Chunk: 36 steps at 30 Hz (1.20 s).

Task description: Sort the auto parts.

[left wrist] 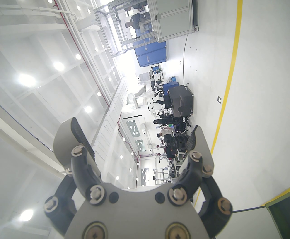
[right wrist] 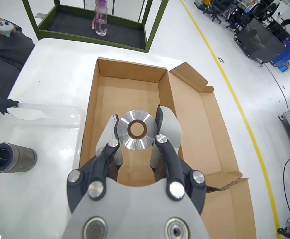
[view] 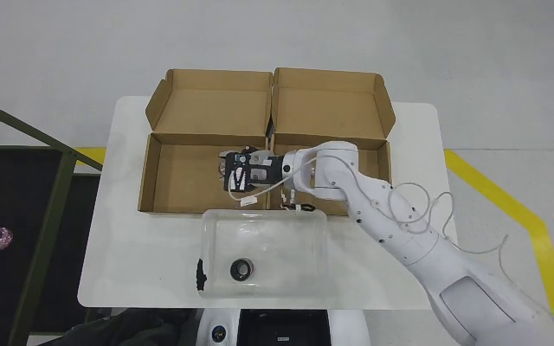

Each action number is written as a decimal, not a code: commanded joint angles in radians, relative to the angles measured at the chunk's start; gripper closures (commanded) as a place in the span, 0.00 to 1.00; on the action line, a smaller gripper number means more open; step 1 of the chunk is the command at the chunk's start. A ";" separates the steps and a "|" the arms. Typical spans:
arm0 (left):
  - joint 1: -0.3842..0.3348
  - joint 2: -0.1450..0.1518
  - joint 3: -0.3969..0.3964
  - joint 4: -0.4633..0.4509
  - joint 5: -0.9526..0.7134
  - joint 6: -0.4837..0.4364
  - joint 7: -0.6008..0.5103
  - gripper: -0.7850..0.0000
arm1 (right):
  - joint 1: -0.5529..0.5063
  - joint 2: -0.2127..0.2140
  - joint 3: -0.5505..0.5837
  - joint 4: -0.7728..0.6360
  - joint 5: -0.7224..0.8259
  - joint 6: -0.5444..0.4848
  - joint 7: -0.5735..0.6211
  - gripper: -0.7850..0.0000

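My right gripper (right wrist: 137,114) is shut on a silver metal disc (right wrist: 126,141) with a round hole through its middle, a finger on either side of its rim. It holds the disc above the floor of the left cardboard box (right wrist: 126,95). From above, the same gripper (view: 227,169) hangs over the right part of that box (view: 177,177). A dark metal cylinder (view: 241,270) lies in the clear plastic tray (view: 294,227) near the table's front, and shows beside the box as a grey sleeve (right wrist: 17,157). My left gripper (left wrist: 136,125) is open with nothing in it, facing the room.
A second open cardboard box (view: 368,169) stands to the right of the first, both with lids folded back. A small black piece (view: 200,277) sits at the tray's left edge. A green-framed cart (right wrist: 90,34) with a pink bottle (right wrist: 99,18) stands beside the table.
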 commanded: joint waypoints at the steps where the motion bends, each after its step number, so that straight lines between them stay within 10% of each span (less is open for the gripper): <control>1: 0.000 0.000 0.000 0.000 0.000 0.000 0.000 0.00 | 0.021 -0.011 -0.013 0.034 -0.001 0.005 0.008 1.00; 25: 0.000 0.000 0.000 0.000 0.000 0.000 0.000 0.00 | 0.133 -0.122 -0.129 0.315 -0.037 0.066 0.130 0.98; 36: 0.000 0.000 0.000 0.000 0.000 0.000 0.000 0.00 | 0.153 -0.161 -0.150 0.383 -0.057 0.075 0.142 0.80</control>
